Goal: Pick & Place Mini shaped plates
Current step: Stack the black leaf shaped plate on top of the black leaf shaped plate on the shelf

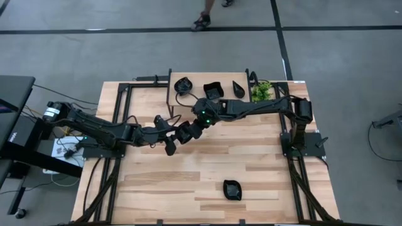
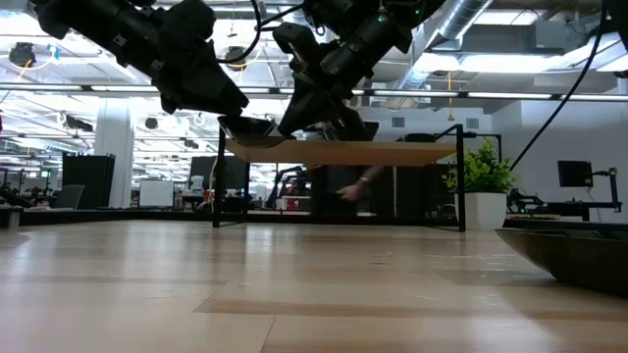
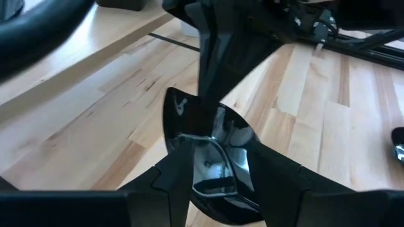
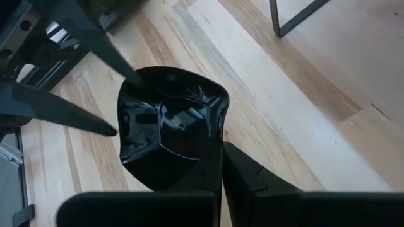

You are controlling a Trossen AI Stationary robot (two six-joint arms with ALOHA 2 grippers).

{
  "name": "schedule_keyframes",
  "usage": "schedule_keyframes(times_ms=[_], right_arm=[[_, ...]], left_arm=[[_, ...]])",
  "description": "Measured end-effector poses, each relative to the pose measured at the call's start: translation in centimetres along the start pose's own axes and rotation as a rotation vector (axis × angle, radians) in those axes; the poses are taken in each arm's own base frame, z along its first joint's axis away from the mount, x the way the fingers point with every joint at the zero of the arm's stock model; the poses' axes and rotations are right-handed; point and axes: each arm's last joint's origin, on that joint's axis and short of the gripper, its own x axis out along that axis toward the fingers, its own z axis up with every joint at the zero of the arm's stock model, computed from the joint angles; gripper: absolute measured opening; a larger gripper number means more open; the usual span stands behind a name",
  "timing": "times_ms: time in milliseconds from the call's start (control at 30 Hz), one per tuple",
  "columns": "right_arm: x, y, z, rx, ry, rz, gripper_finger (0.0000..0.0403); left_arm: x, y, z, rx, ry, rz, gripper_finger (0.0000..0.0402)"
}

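Glossy black plate (image 4: 170,129) aloft, mid-table

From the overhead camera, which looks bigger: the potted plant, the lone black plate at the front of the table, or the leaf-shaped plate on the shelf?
1. Lone black plate.
2. Potted plant, close in size to the lone black plate, so this order is unsure.
3. Leaf-shaped plate, clearly smallest.

We count five mini shaped plates: three on the raised wooden shelf (image 1: 188,103) at twelve o'clock, namely a round one (image 1: 183,84), a square one (image 1: 213,90) and a teardrop one (image 1: 239,88); one held plate (image 4: 170,129) in the air at the centre between the two arms; and one lone plate (image 1: 232,189) at five o'clock. One potted plant (image 1: 262,90) stands at one o'clock.
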Motion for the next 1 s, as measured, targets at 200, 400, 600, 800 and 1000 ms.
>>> schedule_keyframes(times_ms=[200,400,600,800,1000], right_arm=[[0.0,0.0,-0.01,0.0,0.001,0.0,0.0],[-0.01,-0.04,-0.06,0.0,0.007,-0.005,0.0],[0.0,0.03,-0.09,-0.001,0.007,-0.003,0.0],[0.04,0.41,-0.3,-0.009,0.009,0.004,0.0],[0.04,0.51,-0.27,-0.011,0.002,0.01,0.0]], left_arm=[[-0.29,-0.49,-0.14,0.026,-0.002,-0.019,0.0149],[-0.73,-0.74,-0.09,0.094,-0.037,0.036,0.0149],[-0.9,-0.59,0.07,0.111,-0.056,0.077,0.0149],[-0.89,-0.58,0.03,0.114,-0.051,0.076,0.0149],[-0.88,-0.59,-0.02,0.113,-0.046,0.069,0.0149]])
